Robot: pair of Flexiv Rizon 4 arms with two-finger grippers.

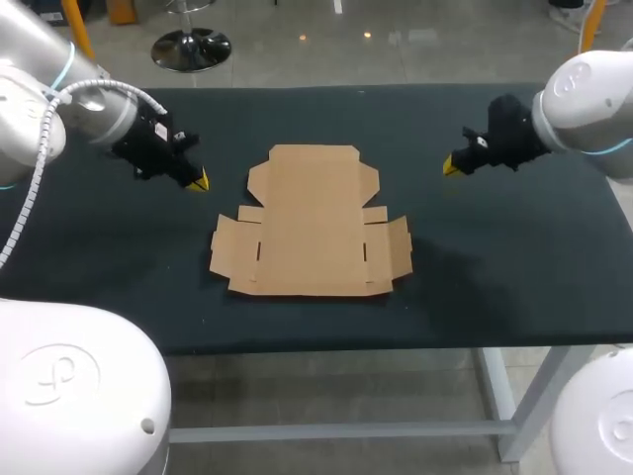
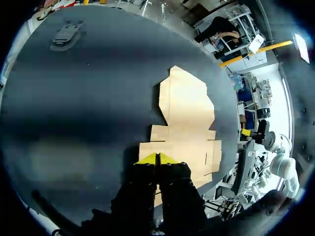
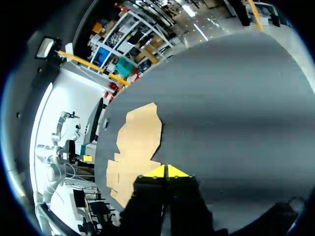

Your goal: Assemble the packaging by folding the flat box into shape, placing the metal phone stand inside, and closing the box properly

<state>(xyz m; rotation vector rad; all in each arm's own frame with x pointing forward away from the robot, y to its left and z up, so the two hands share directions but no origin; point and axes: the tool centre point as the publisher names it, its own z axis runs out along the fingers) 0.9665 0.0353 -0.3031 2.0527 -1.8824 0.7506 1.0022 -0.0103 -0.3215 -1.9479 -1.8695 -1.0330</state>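
Observation:
The flat brown cardboard box lies unfolded in the middle of the dark table, flaps spread out; it also shows ahead of each gripper in the wrist views. My left gripper hovers just left of the box, shut and empty, its yellow tips together. To the right of the box my right gripper is also shut with nothing held. A grey metal phone stand lies on the table far from the left gripper, seen in the left wrist view and, small, in the right one.
The dark table top stretches wide on both sides of the box. Its front edge runs close below the box.

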